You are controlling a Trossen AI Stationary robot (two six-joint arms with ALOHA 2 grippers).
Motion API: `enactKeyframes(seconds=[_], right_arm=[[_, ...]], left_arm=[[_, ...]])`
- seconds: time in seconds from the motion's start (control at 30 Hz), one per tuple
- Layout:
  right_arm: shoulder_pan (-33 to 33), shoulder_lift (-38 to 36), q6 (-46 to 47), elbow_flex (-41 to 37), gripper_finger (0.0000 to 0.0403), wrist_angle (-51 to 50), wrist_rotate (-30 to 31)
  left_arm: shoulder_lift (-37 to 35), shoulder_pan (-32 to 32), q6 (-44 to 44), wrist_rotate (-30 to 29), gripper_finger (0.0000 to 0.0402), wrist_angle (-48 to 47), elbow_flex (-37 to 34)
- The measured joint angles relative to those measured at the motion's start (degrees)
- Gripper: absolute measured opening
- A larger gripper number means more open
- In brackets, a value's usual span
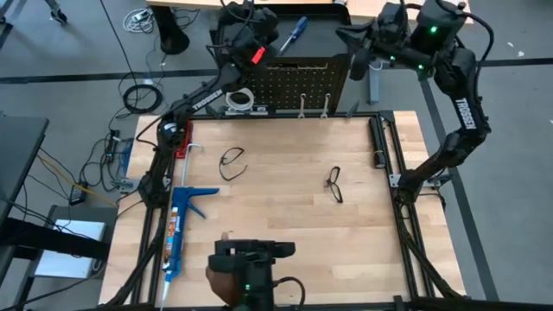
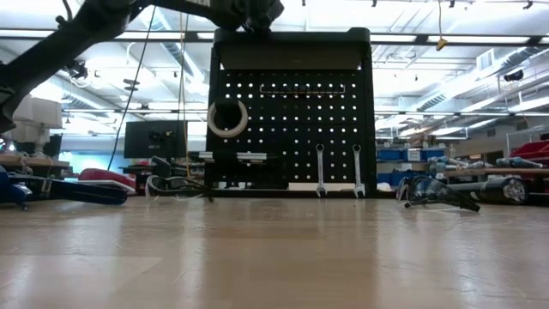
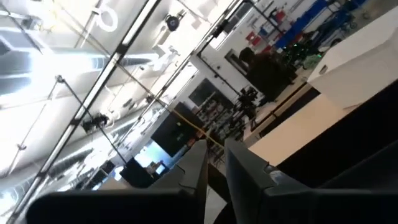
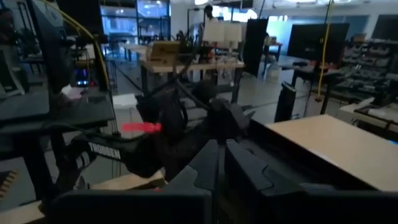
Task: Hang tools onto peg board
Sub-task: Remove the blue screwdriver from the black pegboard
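The black peg board [image 1: 302, 82] stands upright at the table's far edge, and shows in the low view [image 2: 292, 120]. A white tape roll [image 2: 227, 118] and two silver wrenches [image 2: 319, 170] [image 2: 358, 170] hang on its pegs. Two black-framed safety glasses [image 1: 232, 161] [image 1: 335, 183] lie on the tabletop. A blue-handled screwdriver [image 1: 294, 34] lies on the board's flat black top. My left gripper [image 1: 263, 39] is above the board's top left, beside the screwdriver, fingers together and empty [image 3: 214, 171]. My right gripper [image 1: 346, 39] hovers above the board's right end, also shut and empty [image 4: 217, 155].
A long blue caulking gun [image 1: 177, 229] and a red-handled tool [image 1: 177, 138] lie along the table's left edge. Black frame rails [image 1: 384, 147] border the table's right side. Bare wood lies between the two glasses and toward the near edge.
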Motion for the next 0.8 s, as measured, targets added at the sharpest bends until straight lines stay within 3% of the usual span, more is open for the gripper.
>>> enactKeyframes(seconds=[0.2, 0.5, 0.6, 0.73, 0.8], right_arm=[[0.3, 0.2, 0.3, 0.0, 0.003, -1.6, 0.1], [0.1, 0.2, -0.1, 0.0, 0.0022, -1.2, 0.2], [0.1, 0.2, -0.1, 0.0, 0.0022, -1.7, 0.2], [0.1, 0.2, -0.1, 0.0, 0.0021, -2.2, 0.2], [0.1, 0.2, -0.1, 0.0, 0.0018, -2.7, 0.2]], left_arm=[[-0.1, -0.1, 2.4, 2.3, 0.0049, -0.6, 0.1], [-0.2, -0.4, 3.6, 12.3, 0.0041, -4.5, 0.1], [-0.1, -1.3, 3.3, 19.1, 0.0041, -4.8, 0.1], [0.1, -2.7, -0.2, 33.2, 0.0041, -3.7, 0.0], [0.3, -3.3, -3.2, 36.4, 0.0041, -0.6, -0.1]])
